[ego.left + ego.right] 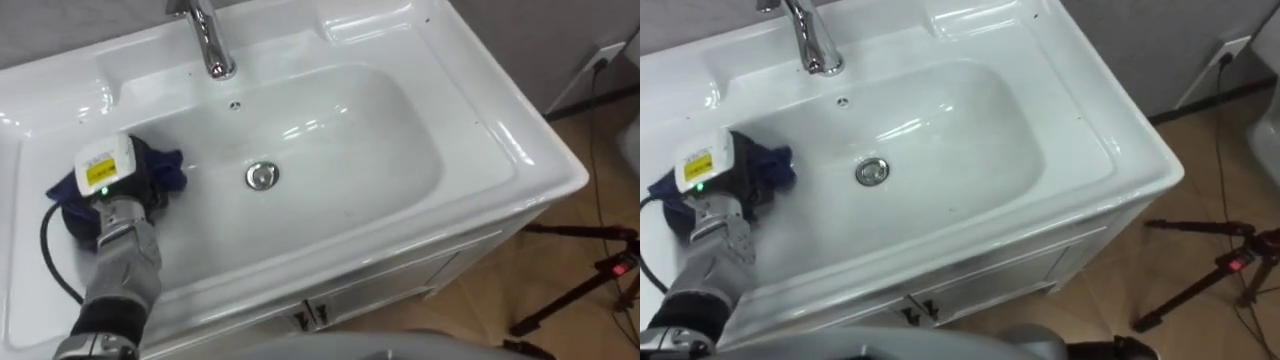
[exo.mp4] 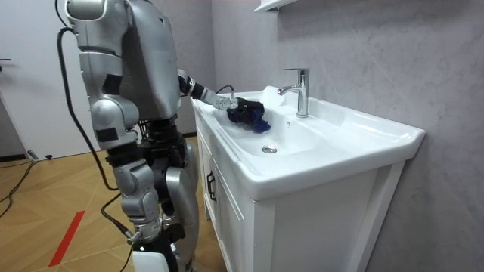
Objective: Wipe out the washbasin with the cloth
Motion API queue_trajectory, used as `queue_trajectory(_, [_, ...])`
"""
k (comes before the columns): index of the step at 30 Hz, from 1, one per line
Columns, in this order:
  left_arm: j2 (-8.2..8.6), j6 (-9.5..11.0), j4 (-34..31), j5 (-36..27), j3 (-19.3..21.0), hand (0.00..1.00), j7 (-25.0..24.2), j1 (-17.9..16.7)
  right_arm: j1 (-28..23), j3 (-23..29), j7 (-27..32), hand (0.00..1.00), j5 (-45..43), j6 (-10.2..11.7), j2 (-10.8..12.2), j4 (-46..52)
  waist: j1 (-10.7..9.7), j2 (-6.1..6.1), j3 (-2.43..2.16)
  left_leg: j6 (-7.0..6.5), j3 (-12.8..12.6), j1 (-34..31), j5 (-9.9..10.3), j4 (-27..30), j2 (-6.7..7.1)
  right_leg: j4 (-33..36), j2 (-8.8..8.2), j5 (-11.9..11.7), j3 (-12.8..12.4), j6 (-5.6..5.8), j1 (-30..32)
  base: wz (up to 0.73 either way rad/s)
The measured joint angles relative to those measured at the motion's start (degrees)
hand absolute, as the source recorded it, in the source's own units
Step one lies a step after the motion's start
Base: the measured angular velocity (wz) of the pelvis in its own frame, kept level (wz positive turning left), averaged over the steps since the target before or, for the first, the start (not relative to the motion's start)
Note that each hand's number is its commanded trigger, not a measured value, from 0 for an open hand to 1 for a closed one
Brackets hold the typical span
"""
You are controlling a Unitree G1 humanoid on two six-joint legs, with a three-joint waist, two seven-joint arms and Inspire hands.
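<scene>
The left robot hand rested on the blue cloth at the left of the basin; its grasp state could not be determined. The drain lay right of the cloth, at frame centre.

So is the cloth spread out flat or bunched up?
Bunched up: the dark blue cloth sits in a crumpled heap at the left hand on the basin's left slope, not laid flat.
</scene>
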State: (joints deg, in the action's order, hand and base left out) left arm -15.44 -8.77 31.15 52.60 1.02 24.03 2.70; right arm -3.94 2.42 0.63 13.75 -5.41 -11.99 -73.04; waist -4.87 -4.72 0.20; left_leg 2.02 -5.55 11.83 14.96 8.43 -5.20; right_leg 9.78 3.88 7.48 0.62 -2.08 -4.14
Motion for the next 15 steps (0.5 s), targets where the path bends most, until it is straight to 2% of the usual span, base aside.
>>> queue_trajectory(5, [-1.47, 0.02, -6.62, -0.67, -0.01, 1.00, 0.05, 0.16, 0.09, -0.07, 0.00, 0.00, -0.35, 1.49, 0.07, -0.49, -0.44, -0.90, 0.06, 0.00, 1.12, -0.44, 0.00, -0.03, -0.01, -0.29, -0.20, 0.00, 1.20, 0.00, -0.09, 0.11])
queue_trajectory(7, [-1.94, -0.02, -9.11, -0.82, -0.01, 1.00, 0.09, 0.17, -0.05, -0.97, -0.02, 0.00, -0.05, 1.74, -0.05, -0.52, -0.47, -1.70, 0.43, 0.00, 1.05, -0.40, 0.00, -0.02, 0.03, -0.29, -0.23, 0.00, 1.26, 0.01, -0.21, 0.00])
queue_trajectory(9, [-2.14, 0.06, -10.42, -0.91, 0.00, 1.00, 0.18, 0.29, 0.00, -1.24, -0.09, 0.00, -0.09, 1.74, -0.15, -0.49, -0.43, -2.08, 0.55, -0.01, 1.10, -0.50, -0.01, 0.04, 0.09, -0.29, -0.30, 0.02, 1.30, 0.03, -0.17, 0.00])
queue_trajectory(15, [-3.02, 0.75, -12.35, -1.21, 0.01, 1.00, 0.99, 0.71, -0.02, -1.92, 0.07, 0.00, -0.05, 1.82, -0.21, -0.49, -0.56, -2.15, 0.48, 0.00, 1.01, -1.22, -0.01, 0.87, 0.14, -0.20, -0.39, 0.04, 1.30, 0.01, 0.16, 0.00])
